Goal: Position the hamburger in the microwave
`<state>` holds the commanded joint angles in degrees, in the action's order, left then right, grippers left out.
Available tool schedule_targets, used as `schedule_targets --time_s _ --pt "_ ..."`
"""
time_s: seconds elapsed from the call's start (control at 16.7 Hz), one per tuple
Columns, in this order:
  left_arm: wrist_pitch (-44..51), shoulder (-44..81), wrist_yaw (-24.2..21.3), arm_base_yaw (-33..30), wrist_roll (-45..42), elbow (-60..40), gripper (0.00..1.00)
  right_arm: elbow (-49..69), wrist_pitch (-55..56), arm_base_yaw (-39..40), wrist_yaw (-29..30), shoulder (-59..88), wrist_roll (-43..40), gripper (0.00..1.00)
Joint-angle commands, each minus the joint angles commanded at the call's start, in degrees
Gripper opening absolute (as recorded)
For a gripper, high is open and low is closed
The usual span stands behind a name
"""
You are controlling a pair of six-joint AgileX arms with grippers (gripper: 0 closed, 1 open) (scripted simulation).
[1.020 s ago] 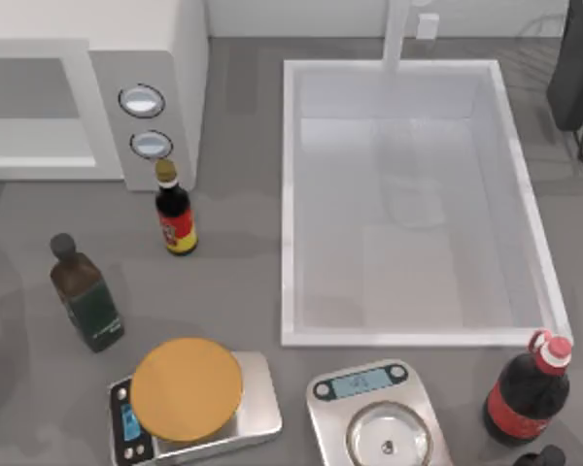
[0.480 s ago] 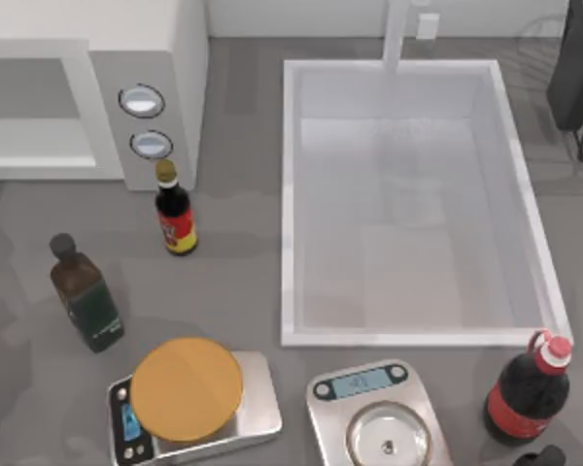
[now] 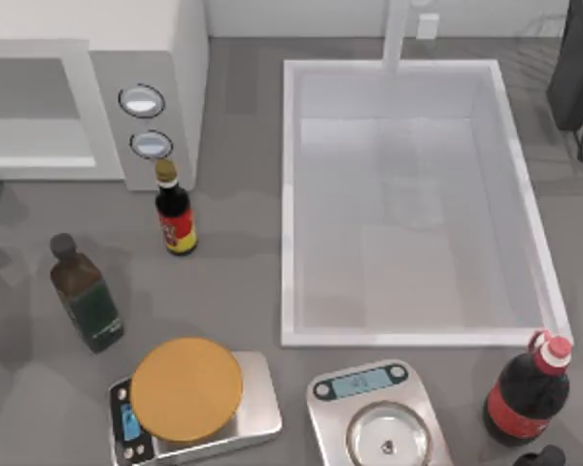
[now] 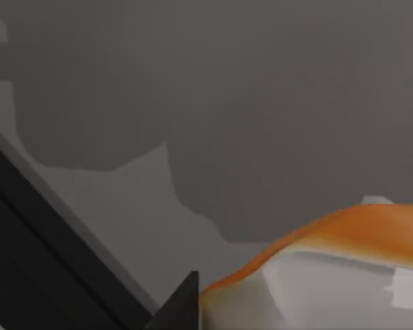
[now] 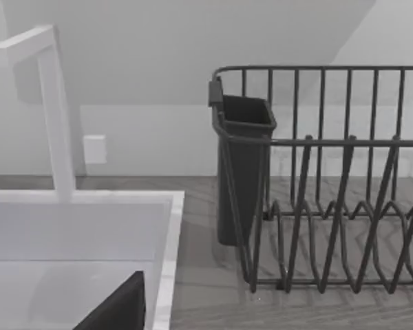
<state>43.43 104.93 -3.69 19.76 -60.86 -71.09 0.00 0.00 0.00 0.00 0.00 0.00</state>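
Left wrist view, glossy rounded orange-brown hamburger (image 4: 344,234) above matte grey table (image 4: 261,103), pincer state unclear

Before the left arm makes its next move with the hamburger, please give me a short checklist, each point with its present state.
1. Hamburger close to the left gripper: ok, it sits right beside a dark finger in the left wrist view.
2. Grip on the hamburger secure: cannot tell.
3. Microwave cavity open: ok, the light grey cavity faces the table.
4. Small sauce bottle near the microwave's front corner: not ok, it may crowd the approach.
5. Right gripper out of the way: ok, its view looks at the sink and dish rack.
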Motion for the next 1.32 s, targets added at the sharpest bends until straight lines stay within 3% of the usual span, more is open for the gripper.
schedule_targets --time_s 0.78,1.02,1.32 --pt "-75.92 15.06 -7.22 -6.52 44.24 9.53 0.00 0.00 0.00 0.00 0.00 0.00 0.00 1.00" --pt "-87.22 18.34 -8.74 -8.08 53.63 12.73 0.00 0.00 0.00 0.00 0.00 0.00 0.00 1.00" --pt "-89.31 19.24 -9.11 -8.48 55.64 13.43 0.00 0.00 0.00 0.00 0.00 0.00 0.00 1.00"
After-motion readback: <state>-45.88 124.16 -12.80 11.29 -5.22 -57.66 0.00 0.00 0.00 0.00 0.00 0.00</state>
